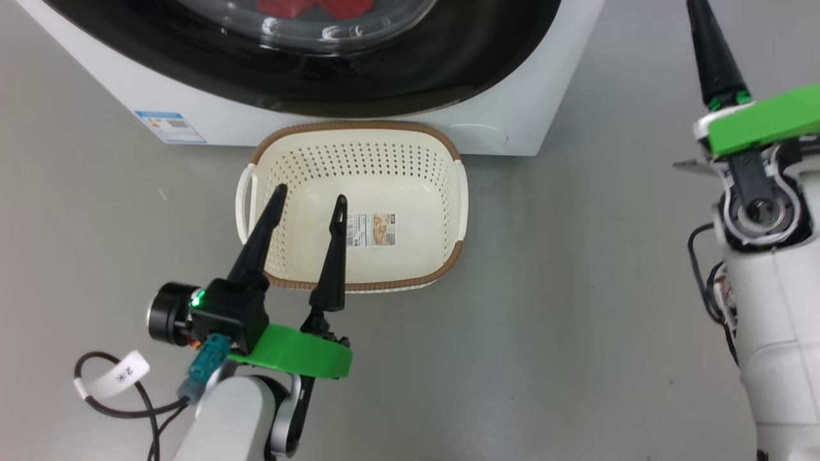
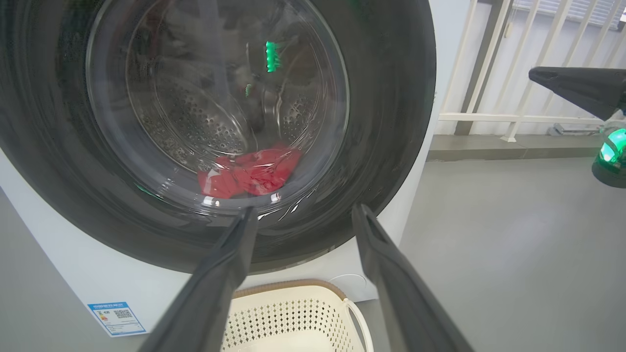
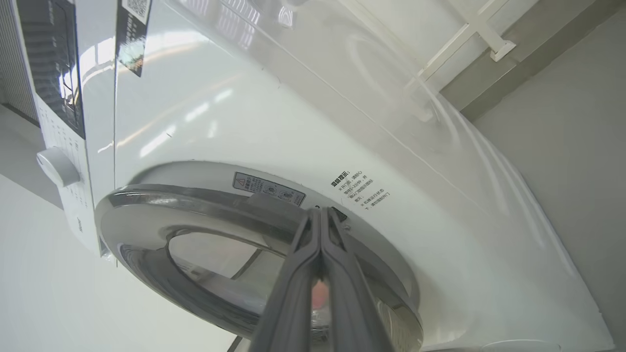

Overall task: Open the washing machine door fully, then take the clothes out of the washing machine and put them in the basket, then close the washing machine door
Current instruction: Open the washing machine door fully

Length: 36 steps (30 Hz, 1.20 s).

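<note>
The left gripper (image 1: pixel 311 193) is hovering at lower left of the head view, its two dark fingers spread apart over the basket (image 1: pixel 450 148), which is sitting on the grey floor (image 1: pixel 576 320) at centre frame, just below the washing machine (image 1: pixel 115 83). The washing machine door (image 1: pixel 416 70) is spanning the top edge. The clothes (image 2: pixel 249 172) are lying red behind its glass, low in the drum (image 2: pixel 205 122). The right gripper (image 3: pixel 320 215) is pressing its fingers together, tips in the air to the right of the door.
</note>
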{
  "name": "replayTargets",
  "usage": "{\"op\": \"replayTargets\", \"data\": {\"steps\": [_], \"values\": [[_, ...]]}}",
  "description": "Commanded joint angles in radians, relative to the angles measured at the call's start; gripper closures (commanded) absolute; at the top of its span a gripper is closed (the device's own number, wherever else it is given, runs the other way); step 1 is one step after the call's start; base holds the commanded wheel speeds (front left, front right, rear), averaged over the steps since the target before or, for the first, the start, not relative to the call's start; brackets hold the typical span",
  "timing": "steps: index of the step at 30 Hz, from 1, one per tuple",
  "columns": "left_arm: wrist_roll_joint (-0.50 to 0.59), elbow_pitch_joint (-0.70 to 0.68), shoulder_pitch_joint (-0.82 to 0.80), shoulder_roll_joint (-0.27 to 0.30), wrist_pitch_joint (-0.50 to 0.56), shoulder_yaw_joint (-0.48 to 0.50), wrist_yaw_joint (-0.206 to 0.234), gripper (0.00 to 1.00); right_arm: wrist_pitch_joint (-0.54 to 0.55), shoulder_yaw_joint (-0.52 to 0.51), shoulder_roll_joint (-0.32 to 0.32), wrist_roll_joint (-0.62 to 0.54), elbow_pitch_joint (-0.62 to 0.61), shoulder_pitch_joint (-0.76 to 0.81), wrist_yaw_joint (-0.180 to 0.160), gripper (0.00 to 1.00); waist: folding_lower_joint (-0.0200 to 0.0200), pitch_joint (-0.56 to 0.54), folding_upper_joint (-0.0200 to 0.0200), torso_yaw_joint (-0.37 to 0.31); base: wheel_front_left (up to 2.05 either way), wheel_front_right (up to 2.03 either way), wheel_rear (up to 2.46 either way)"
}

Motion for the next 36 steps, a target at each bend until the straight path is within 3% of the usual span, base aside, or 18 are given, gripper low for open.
{"op": "replayTargets", "data": {"steps": [1, 6, 11, 36], "values": [[0.004, -0.031, -0.026, 0.015, -0.008, 0.034, 0.001, 0.0, 0.016, 0.007, 0.006, 0.023, -0.029, -0.029, -0.001, 1.0, 0.0, 0.01, -0.0001, 0.006, 0.0, 0.0, 0.0], [0.012, -0.043, -0.022, 0.015, -0.008, 0.036, -0.004, 0.0, 0.149, -0.015, -0.005, 0.151, -0.004, -0.092, -0.001, 1.0, 0.0, 0.031, -0.0001, 0.013, 0.0, 0.0, 0.0], [0.014, -0.058, -0.022, 0.015, -0.008, 0.038, -0.006, 0.0, 0.253, -0.031, -0.024, 0.21, 0.06, -0.169, -0.001, 1.0, 0.0, 0.063, -0.0001, 0.02, 0.0, 0.0, 0.0], [-0.001, -0.093, -0.045, 0.015, -0.008, -0.008, 0.004, 0.0, 0.451, -0.033, -0.035, 0.24, 0.244, -0.453, -0.001, 1.0, 0.0, 0.174, -0.0001, 0.087, 0.0, 0.0, 0.0]]}}
